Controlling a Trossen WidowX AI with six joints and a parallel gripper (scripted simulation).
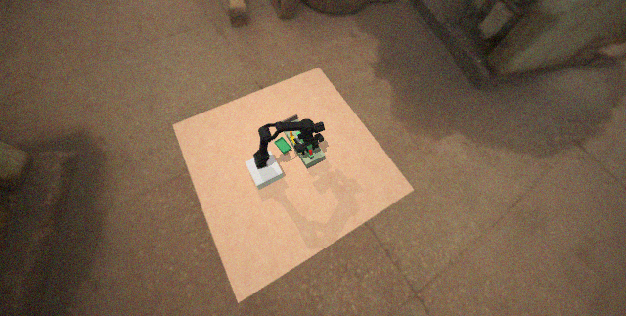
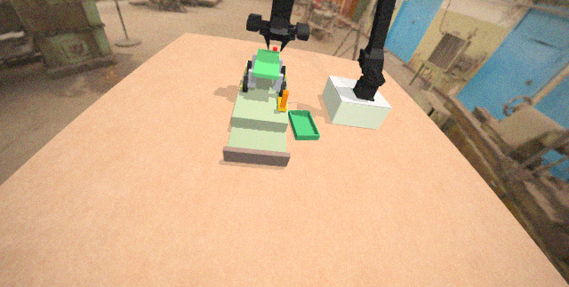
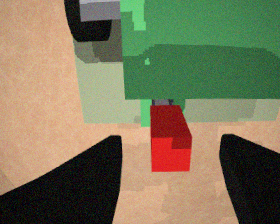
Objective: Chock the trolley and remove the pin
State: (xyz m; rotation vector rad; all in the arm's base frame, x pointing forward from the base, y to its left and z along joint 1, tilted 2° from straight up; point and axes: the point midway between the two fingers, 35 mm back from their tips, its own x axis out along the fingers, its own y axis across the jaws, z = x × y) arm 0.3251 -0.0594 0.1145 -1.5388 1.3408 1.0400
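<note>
From the top, you see a dim, brown floor around a bright, peachy surface [image 1: 220,228] [image 2: 249,216] [image 3: 31,75]. The arm's shadow [image 1: 342,199] is soft and pale, and it falls toward the bottom of that view. The things back there look fuzzy. From outside, your light is brighter, and the room behind is soft and blurry. It looks stretched and leans over near the right side. Up close, the green top [image 3: 206,30] has a darker shadow band, and the red head [image 3: 171,154] is part dark, part bright. You see tiny specks all over every view.
</note>
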